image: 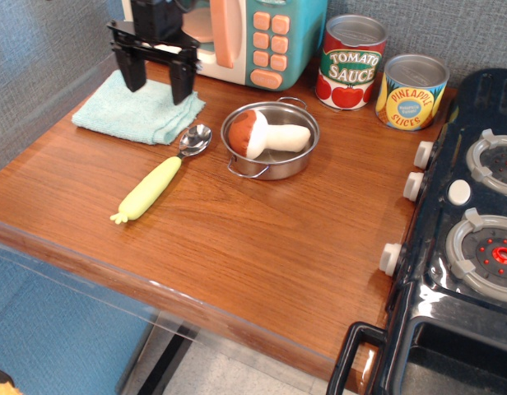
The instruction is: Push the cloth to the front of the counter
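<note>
The mint-green folded cloth lies at the back left of the reddish-brown counter. My black gripper hangs over the cloth's back right part, fingers pointing down and spread wide apart, holding nothing. One finger is over the cloth's middle back, the other near its right edge. I cannot tell whether the tips touch the cloth.
A spoon with a yellow-green handle lies just in front of the cloth. A steel pot holds a toy mushroom. A toy microwave, a tomato sauce can and a pineapple can stand at the back. A black toy stove is on the right.
</note>
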Motion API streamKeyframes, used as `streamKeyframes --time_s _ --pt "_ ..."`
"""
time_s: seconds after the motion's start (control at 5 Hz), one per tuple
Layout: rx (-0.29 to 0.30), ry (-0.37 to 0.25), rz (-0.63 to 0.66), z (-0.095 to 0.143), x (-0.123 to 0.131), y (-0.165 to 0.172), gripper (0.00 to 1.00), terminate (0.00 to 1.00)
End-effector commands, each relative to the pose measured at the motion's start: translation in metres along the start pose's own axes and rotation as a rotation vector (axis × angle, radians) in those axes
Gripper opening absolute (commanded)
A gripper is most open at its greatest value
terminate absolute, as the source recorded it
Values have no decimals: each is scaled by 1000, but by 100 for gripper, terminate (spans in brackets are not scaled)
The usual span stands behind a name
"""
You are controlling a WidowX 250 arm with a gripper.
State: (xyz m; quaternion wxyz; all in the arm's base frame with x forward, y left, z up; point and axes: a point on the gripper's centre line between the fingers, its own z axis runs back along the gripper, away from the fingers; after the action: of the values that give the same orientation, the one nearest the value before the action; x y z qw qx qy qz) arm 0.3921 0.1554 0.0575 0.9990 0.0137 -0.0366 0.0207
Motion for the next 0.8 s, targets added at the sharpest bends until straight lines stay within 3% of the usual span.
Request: streamKeyframes --time_s 0.0,0.6 --pt "7 -43 39 8 5 28 100 0" --pt "18 3 -3 -18 27 33 100 0"
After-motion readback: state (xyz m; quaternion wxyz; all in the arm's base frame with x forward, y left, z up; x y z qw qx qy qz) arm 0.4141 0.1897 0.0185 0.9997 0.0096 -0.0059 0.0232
